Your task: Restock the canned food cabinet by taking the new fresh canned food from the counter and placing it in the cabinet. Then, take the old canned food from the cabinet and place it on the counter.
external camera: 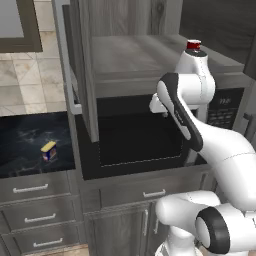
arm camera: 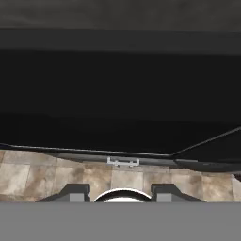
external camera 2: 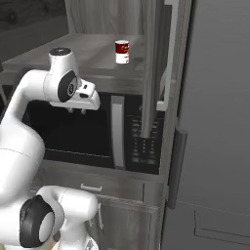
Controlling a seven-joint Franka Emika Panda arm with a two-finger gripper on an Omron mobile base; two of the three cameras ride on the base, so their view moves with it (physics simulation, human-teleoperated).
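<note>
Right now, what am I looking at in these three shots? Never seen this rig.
It is a rendered kitchen with a white robot arm on a base that can drive. Two pictures come from cameras on that base, behind the arm to its left and right. The third looks along the gripper from the hand.

The cabinet door stands open. On its shelf stands the red-and-white can. The yellow-and-blue can sits on the black counter, left of the dark microwave.

The gripper hangs in front of the microwave, fingers pointing down and open. I see nothing held in it.
</note>
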